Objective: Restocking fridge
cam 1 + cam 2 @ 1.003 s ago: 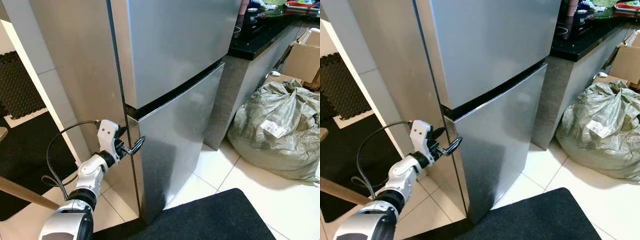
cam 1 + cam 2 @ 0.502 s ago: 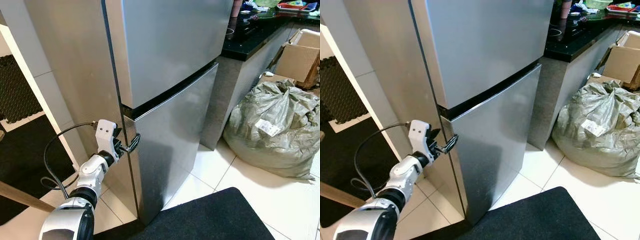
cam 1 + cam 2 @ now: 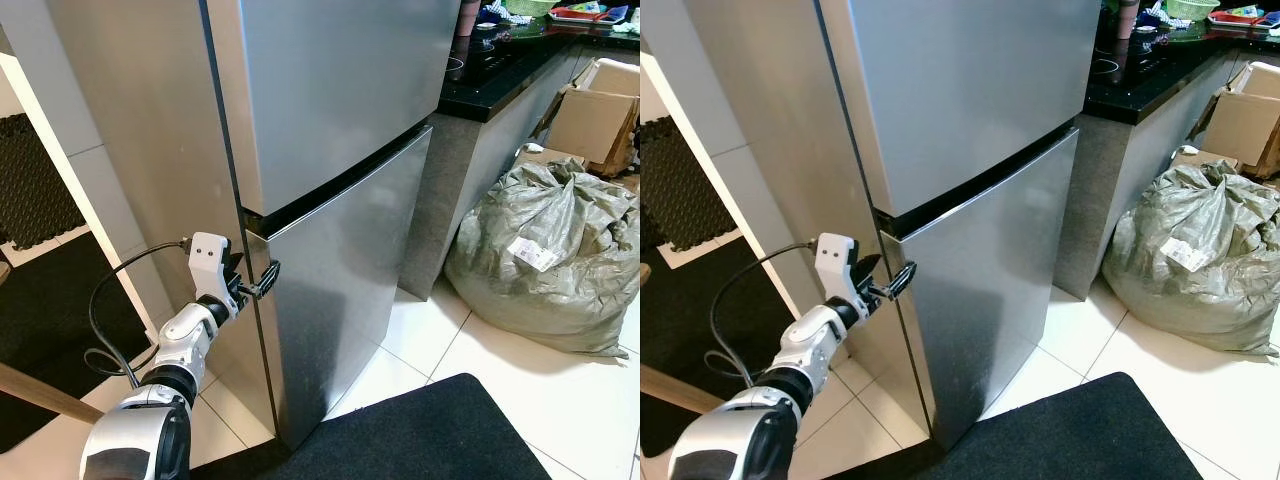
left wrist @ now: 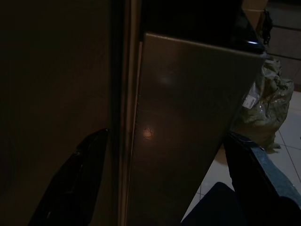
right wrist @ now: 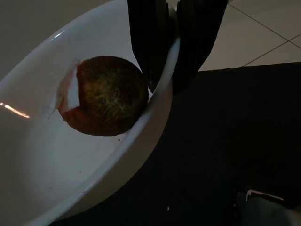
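A tall silver fridge stands before me with its upper door [image 3: 330,90] and lower door [image 3: 340,280] both looking closed. My left gripper [image 3: 262,285] is at the lower door's left edge, just under its top corner. In the left wrist view its fingers [image 4: 75,183] stand open and wide apart, with the door's edge between them. My right gripper [image 5: 171,70] is shut on the rim of a white bowl [image 5: 70,160]. The bowl holds a round brown piece of food [image 5: 106,96] and hangs over the black mat.
A bulky grey-green sack [image 3: 545,255] lies on the tiled floor at the right, beside a black counter [image 3: 500,70] and cardboard boxes [image 3: 595,115]. A black mat [image 3: 420,440] lies before the fridge. At the left are a dark floor mat [image 3: 40,320] and a wooden bar [image 3: 40,392].
The head view has shifted slightly. My left gripper stays at the lower door's left edge. The doors look the same.
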`<state>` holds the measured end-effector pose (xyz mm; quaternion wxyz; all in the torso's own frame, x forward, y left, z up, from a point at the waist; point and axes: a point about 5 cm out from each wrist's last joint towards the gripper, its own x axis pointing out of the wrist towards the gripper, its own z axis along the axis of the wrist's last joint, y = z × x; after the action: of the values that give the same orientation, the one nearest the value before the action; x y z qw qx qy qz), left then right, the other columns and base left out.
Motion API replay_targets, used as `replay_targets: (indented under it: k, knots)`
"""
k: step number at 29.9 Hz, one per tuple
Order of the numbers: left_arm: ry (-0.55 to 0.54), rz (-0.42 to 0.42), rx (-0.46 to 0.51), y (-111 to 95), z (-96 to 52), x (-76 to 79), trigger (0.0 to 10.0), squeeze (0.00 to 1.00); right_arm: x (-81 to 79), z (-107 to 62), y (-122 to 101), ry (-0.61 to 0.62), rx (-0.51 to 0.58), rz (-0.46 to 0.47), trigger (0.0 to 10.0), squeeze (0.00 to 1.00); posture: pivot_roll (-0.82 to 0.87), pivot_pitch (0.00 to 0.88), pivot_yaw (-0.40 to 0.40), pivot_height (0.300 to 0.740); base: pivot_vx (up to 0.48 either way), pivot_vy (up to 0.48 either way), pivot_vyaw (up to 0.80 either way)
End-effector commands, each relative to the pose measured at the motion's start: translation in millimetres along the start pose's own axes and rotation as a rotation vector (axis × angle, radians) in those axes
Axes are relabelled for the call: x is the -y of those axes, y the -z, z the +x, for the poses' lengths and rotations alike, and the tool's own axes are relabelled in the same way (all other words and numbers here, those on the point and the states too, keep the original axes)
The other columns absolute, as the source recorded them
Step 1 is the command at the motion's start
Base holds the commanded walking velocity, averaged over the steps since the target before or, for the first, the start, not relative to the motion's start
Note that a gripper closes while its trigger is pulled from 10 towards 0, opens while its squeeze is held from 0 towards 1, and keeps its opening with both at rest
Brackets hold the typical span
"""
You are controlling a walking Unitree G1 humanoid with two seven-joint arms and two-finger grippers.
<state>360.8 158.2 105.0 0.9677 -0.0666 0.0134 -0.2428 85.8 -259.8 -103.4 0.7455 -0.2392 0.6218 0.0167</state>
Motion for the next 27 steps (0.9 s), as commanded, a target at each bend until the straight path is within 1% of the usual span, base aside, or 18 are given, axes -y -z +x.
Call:
replay_targets:
  k: [1,5,9,12,13,14,16,17,21,25,27]
  knots:
    - [-0.083,-0.014,0.035,-12,-3.4,-16.6,10.0,1.0,-1.2,-0.1,4,0.006,-0.011,0.007,10.0,0.0,-0.17,0.033,0.05,0.74,0.0,0.0,0.0]
    - [-0.124,-0.026,0.005,-10,-7.0,-23.1,10.0,1.0,-1.7,-0.2,5,0.005,-0.012,0.007,10.0,0.0,-0.17,0.033,0.05,0.74,0.0,0.0,0.0]
    - [-0.145,-0.04,-0.026,-6,-8.4,-25.2,10.0,1.0,-1.7,-0.2,5,0.006,-0.013,0.007,10.0,0.0,-0.17,0.034,0.051,0.74,0.0,0.0,0.0]
    - [-0.169,-0.082,-0.084,1,-9.0,-25.6,10.0,1.0,-1.5,-0.2,5,0.006,-0.011,0.007,10.0,0.0,-0.17,0.033,0.051,0.74,0.0,0.0,0.0]
    - [-0.169,-0.082,-0.084,1,-9.0,-25.6,10.0,1.0,-1.5,-0.2,5,0.006,-0.011,0.007,10.0,0.0,-0.17,0.033,0.051,0.74,0.0,0.0,0.0]
    - [-0.176,-0.098,-0.087,2,-8.8,-25.4,10.0,0.07,-1.5,-0.2,4,0.006,-0.011,0.006,10.0,0.0,-0.17,0.033,0.051,0.74,0.0,0.0,0.0]
    - [-0.18,-0.108,-0.086,2,-8.6,-25.3,10.0,0.07,-1.5,-0.2,4,0.006,-0.011,0.006,10.0,0.0,-0.17,0.033,0.051,0.74,0.0,0.0,0.0]
    - [-0.183,-0.116,-0.086,2,-8.4,-25.2,10.0,0.0,-1.5,-0.2,4,0.006,-0.011,0.006,10.0,0.0,-0.17,0.033,0.051,0.74,0.0,0.0,0.0]
    - [-0.174,-0.125,-0.082,2,-7.7,-24.2,10.0,0.0,-1.7,-0.2,5,0.006,-0.013,0.006,10.0,0.0,-0.17,0.033,0.051,0.74,0.0,0.0,0.0]
    - [-0.091,-0.123,-0.053,-1,-3.2,-16.2,10.0,0.0,-2.1,-0.2,6,0.005,-0.017,0.004,10.0,0.0,-0.17,0.033,0.051,0.74,0.0,0.0,0.0]
    - [-0.073,-0.12,-0.047,-2,-2.2,-14.4,10.0,0.0,-2.2,-0.2,7,0.005,-0.017,0.004,10.0,0.0,-0.17,0.033,0.051,0.74,0.0,0.0,0.0]
